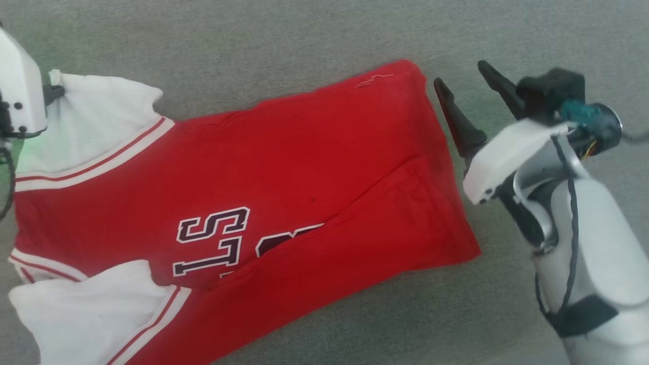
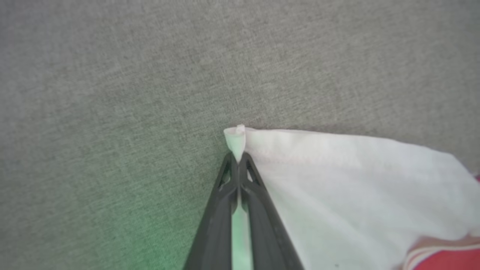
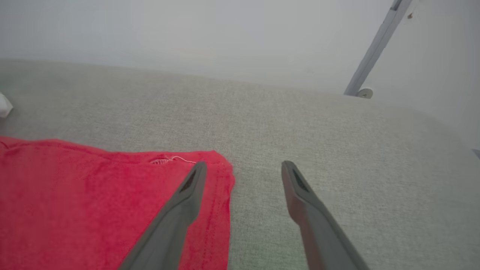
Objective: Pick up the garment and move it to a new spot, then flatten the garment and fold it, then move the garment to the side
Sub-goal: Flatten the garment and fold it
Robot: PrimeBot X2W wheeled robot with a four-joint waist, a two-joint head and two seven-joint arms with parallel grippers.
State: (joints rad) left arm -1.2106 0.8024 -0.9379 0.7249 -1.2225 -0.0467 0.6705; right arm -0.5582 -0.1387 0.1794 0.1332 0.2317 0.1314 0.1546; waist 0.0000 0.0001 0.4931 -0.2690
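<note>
The garment, a red T-shirt with white sleeves and striped trim, lies spread on the grey fabric surface with its hem to the right and its lettering partly under a diagonal fold. My left gripper is shut on the corner of the far white sleeve, at the left edge of the head view by the sleeve corner. My right gripper stands open just past the hem's far corner, one finger over the red cloth, nothing between its fingers.
The grey fabric surface runs wide beyond the shirt on the far and right sides. A pale wall and a slanted grey metal leg stand behind its far edge. The near white sleeve lies at the lower left.
</note>
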